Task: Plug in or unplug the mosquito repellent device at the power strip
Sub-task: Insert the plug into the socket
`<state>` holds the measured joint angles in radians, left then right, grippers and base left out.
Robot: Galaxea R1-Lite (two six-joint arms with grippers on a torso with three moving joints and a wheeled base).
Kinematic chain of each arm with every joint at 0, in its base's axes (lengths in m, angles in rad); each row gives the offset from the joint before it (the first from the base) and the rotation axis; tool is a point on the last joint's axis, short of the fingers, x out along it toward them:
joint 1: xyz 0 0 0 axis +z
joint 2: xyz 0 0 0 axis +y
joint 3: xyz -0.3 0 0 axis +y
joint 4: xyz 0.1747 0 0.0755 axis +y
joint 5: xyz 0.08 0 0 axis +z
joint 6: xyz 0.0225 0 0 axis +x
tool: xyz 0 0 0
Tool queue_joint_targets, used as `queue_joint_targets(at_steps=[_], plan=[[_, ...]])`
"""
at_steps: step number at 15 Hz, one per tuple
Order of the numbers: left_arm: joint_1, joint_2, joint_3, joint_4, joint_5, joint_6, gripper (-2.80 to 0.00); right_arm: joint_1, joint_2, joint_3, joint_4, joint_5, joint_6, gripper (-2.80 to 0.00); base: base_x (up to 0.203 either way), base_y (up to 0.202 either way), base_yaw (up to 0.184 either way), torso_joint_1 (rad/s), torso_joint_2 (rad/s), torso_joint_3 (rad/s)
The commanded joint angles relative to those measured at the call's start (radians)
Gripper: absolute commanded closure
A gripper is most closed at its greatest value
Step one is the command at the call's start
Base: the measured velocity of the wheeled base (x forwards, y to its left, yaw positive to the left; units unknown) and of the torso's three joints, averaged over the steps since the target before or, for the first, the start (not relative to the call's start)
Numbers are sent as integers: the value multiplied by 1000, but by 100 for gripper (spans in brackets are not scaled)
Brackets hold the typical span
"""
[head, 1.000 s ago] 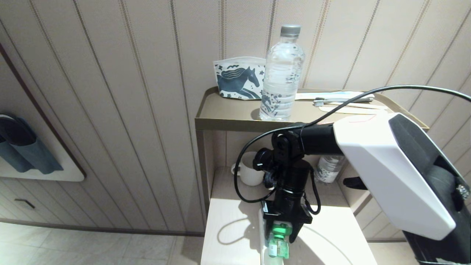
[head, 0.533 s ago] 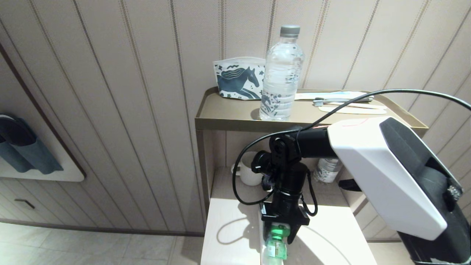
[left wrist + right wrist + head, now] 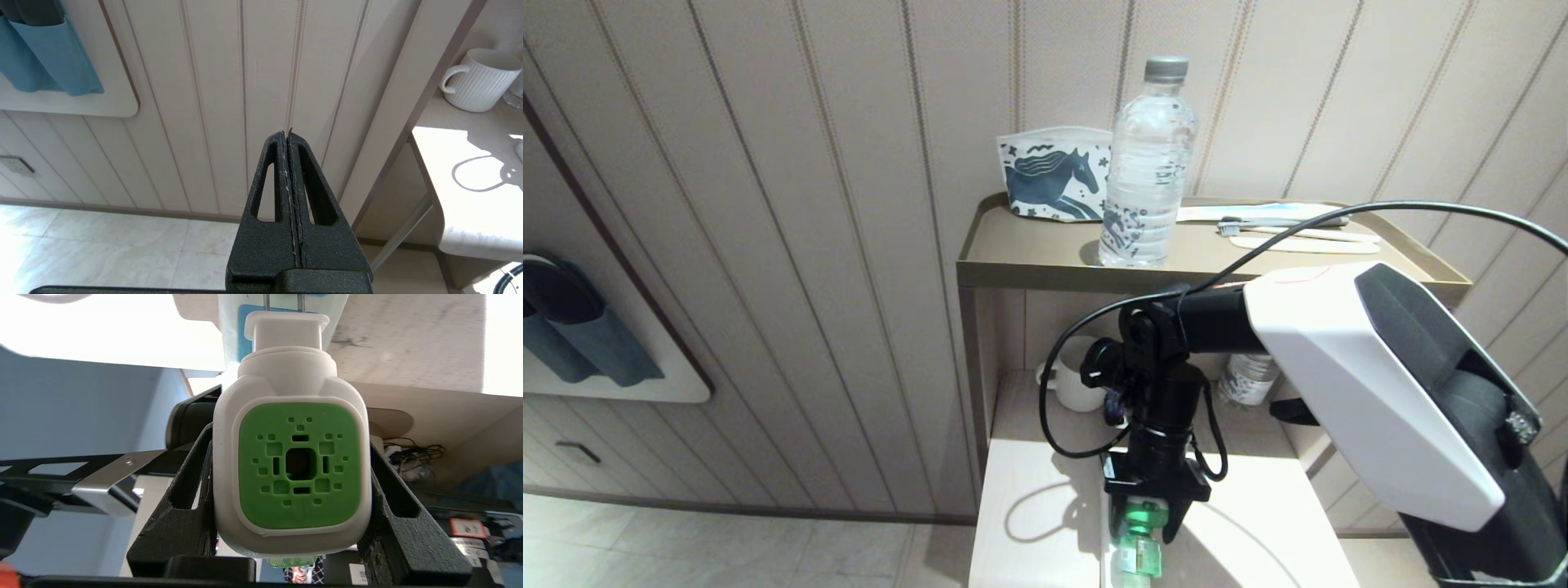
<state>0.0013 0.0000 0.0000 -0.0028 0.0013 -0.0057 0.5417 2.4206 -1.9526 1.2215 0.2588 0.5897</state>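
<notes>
The mosquito repellent device [image 3: 292, 465], white with a square green centre, sits between the fingers of my right gripper [image 3: 290, 437], which is shut on its sides. Its plug end meets the power strip [image 3: 231, 330], and two metal prongs show in the gap between plug and pale blue socket. In the head view the right gripper [image 3: 1143, 527] points down at the low table, with the device [image 3: 1141, 516] and its green bottle below it. My left gripper [image 3: 286, 132] is shut and empty, off to the side and facing the panelled wall.
On the top shelf [image 3: 1029, 253] stand a clear water bottle [image 3: 1147, 163], a horse-print pouch [image 3: 1054, 175] and a toothbrush [image 3: 1282, 220]. A white mug [image 3: 1078, 384] and a second bottle [image 3: 1245, 376] stand at the back of the low table [image 3: 1029, 523].
The right arm has edged slightly left. Its gripper stays shut on the device over the power strip, almost in the same place.
</notes>
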Motion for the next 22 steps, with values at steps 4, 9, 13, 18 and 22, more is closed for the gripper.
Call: queue_joint_targets(at_steps=[4, 9, 13, 18, 22], plan=[[0, 2, 0, 0, 0, 0, 0, 3, 5, 0, 12, -4, 4, 0, 0, 0, 0, 0, 0, 0], [0, 2, 0, 0, 0, 0, 0, 0, -7, 1, 13, 3, 10, 0, 0, 0, 0, 0, 0, 0], [0, 2, 0, 1, 0, 0, 0, 43, -109, 10, 13, 0, 46, 0, 0, 0, 0, 0, 0, 0], [0, 2, 0, 1, 0, 0, 0, 114, -207, 90, 8, -117, 93, 0, 0, 0, 0, 0, 0, 0], [0, 2, 0, 1, 0, 0, 0, 160, -267, 250, -85, -199, 106, 0, 0, 0, 0, 0, 0, 0]])
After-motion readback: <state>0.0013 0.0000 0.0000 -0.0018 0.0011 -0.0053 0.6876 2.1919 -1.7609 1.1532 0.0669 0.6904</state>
